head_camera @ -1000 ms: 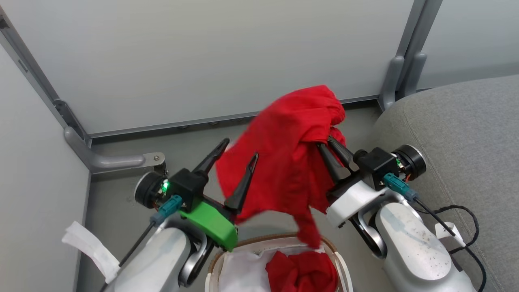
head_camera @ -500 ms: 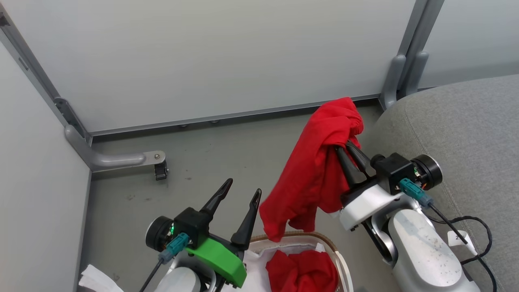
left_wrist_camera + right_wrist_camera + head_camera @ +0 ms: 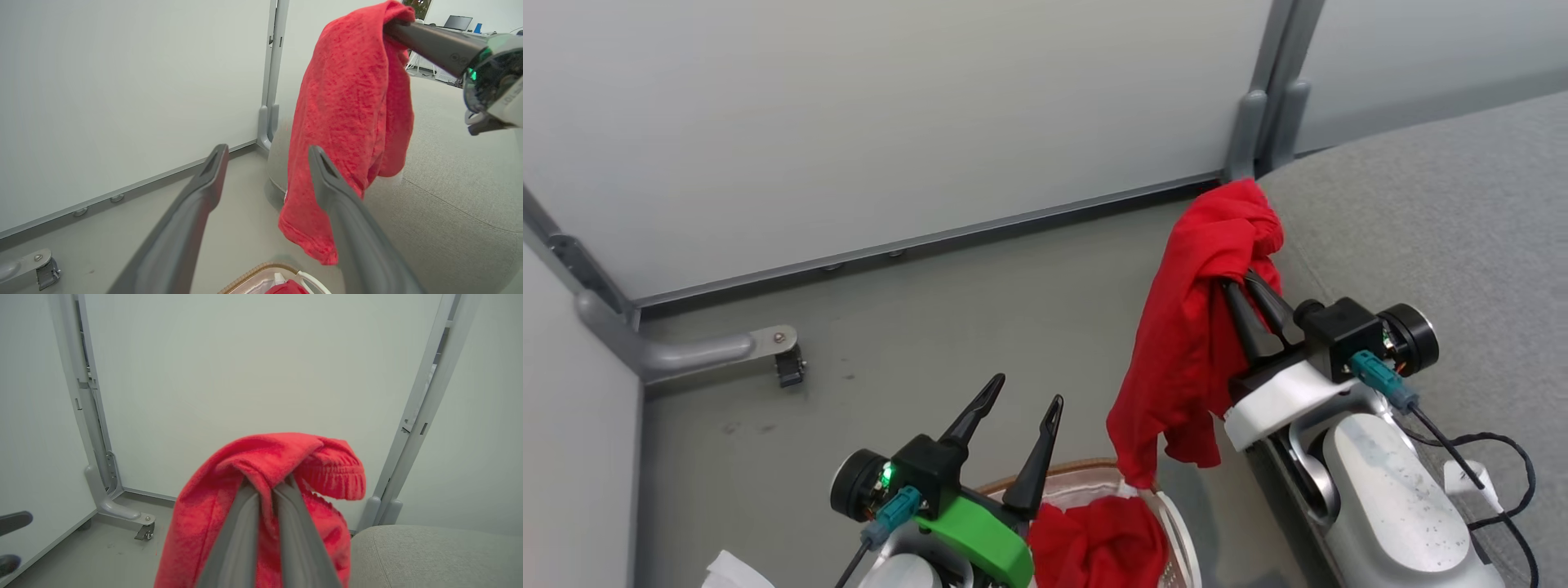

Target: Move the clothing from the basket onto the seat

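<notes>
**Head view: transfer step, first piece in carry.** Your right claw is clamped on a fold of one red garment; the piece hangs free at 2 o'clock from the basket, with its upper bunch at the near edge of the seat and its tail dangling above the basket's rim; whether the cloth touches the cushion is hard to tell from here. Your left claw stands with fingers wide apart and holds nothing; it sits at 10 o'clock from the second garment, which lies crumpled in the basket on the white liner.

Step in hand, as I read it: the lift is done and the placing is not yet done. The next move calls for swinging the right claw toward 3 o'clock, well over the cushion, so the tail clears the edge before you let go; release too soon and the piece will likely slide to the floor; the second garment then wants the left claw.
</notes>
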Controlling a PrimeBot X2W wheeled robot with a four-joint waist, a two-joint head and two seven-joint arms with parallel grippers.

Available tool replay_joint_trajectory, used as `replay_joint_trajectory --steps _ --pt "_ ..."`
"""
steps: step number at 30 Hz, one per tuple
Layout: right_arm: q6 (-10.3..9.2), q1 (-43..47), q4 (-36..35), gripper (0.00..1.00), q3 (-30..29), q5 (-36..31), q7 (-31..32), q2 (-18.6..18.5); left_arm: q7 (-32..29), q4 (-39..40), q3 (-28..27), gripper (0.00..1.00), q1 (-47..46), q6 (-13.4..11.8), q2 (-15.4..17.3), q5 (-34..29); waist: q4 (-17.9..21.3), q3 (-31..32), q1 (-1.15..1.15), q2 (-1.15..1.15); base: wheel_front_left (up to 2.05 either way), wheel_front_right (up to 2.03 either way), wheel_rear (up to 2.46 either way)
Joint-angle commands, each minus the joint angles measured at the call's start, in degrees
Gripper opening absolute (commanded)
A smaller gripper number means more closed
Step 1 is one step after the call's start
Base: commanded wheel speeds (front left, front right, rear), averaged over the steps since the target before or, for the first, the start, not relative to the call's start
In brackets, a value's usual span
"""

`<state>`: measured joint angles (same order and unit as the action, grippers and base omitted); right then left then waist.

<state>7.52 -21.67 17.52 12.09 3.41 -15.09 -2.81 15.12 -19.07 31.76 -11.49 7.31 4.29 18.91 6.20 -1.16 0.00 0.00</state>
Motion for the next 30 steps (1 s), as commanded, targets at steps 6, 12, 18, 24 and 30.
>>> replay_joint_trajectory --steps 6,12,18,24,30 --pt "-0.06 0.47 -1.06 0.0 -2.58 -1.17 -0.12 -0.14 0.05 0.76 0.64 1.0 -1.08 0.24 -0.65 -1.01 10.79 -3.53 0.0 0.0 0.0 0.0 0.0" --pt "-0.06 0.77 -1.72 0.0 -5.4 -0.67 -0.12 -0.14 0.05 0.76 1.83 1.0 -2.61 0.26 -0.77 -1.3 16.04 -5.94 0.0 0.0 0.0 0.0 0.0" --pt "-0.06 0.77 -2.27 0.0 -7.17 0.15 -0.12 -0.12 0.05 0.35 2.92 1.0 -3.74 0.25 -0.4 -1.44 18.85 -7.68 0.0 0.0 0.0 0.0 0.0" --pt "-0.06 0.27 -2.72 0.0 -8.27 0.38 -0.12 -0.14 0.04 0.35 3.97 1.0 -4.51 0.26 0.04 -1.56 19.13 -9.04 0.0 0.0 0.0 0.0 0.0" --pt "-0.06 -2.78 -3.56 0.0 -12.54 -0.76 -0.12 -0.12 0.04 0.47 4.78 1.0 -5.43 0.26 0.55 -1.77 17.31 -11.37 0.0 0.0 0.0 0.0 0.0"
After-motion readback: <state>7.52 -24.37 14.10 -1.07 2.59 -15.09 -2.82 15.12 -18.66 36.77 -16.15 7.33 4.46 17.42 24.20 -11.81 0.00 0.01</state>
